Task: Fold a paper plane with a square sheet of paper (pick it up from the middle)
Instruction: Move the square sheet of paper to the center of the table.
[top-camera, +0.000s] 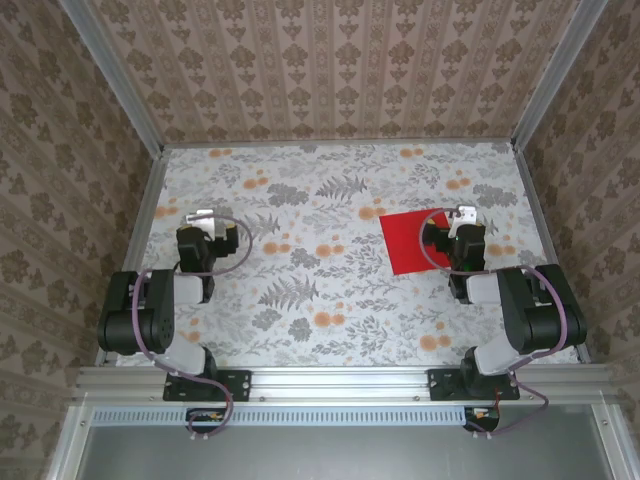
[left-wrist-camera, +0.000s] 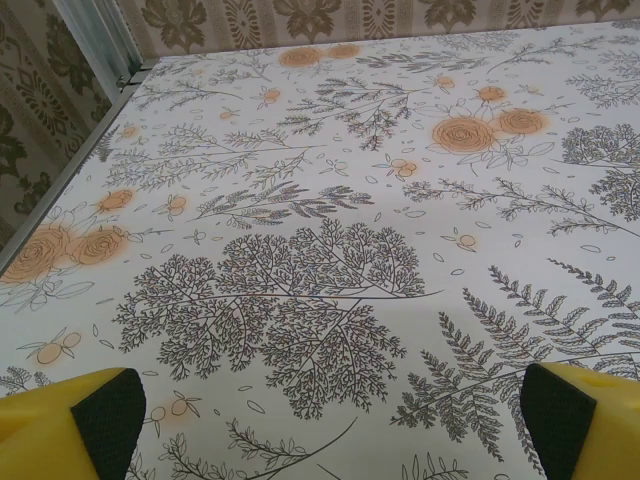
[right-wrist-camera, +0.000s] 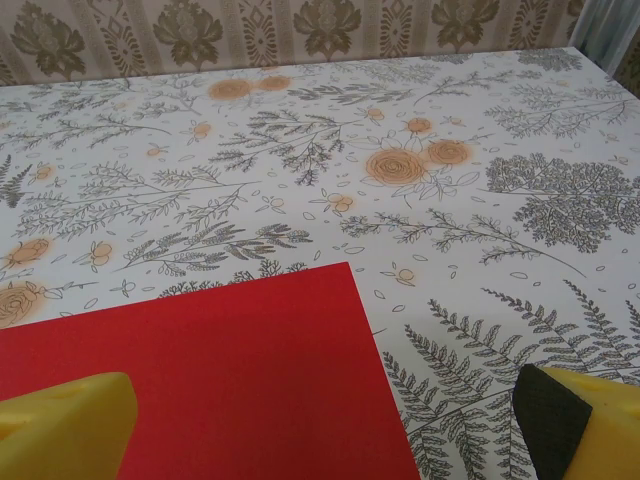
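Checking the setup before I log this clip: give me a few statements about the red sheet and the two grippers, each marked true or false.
1. The square sheet of paper lies flat and unfolded on the table. True.
2. The sheet lies beside the left gripper. False: it lies on the right side, partly beneath the right gripper.
3. Both grippers are open. True.
4. The left gripper holds a folded plane. False: it is empty, above bare table.
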